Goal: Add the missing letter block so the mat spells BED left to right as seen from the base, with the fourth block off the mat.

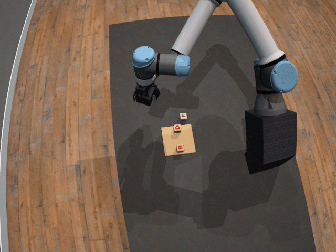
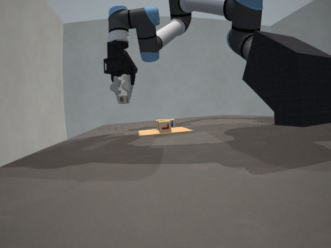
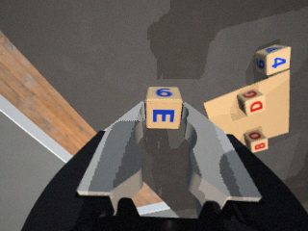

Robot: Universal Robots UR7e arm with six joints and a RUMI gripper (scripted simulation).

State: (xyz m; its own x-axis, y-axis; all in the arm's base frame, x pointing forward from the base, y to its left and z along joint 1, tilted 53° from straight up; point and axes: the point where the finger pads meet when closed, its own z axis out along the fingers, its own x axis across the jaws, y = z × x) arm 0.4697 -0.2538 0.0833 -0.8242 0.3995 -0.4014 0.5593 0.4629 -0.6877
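Note:
My gripper [image 3: 163, 102] is shut on a wooden block [image 3: 164, 107] with a blue E facing the wrist camera and a blue 6 on the side beyond it. In the exterior view the block [image 2: 122, 98] hangs well above the dark table, left of the tan mat [image 2: 165, 130]. In the top view the gripper [image 1: 146, 94] is up and left of the mat [image 1: 178, 139]. On the mat sit a block with a red D on top [image 1: 177, 127] and a block with a red B on top [image 1: 179, 148], with a gap between them. A block with a blue 4 on top [image 1: 183, 116] lies just off the mat's far edge.
The robot's dark base block [image 1: 270, 136] stands to the right of the mat. The dark table cover [image 1: 206, 176] ends at a wooden floor [image 1: 62, 122] to the left of the gripper.

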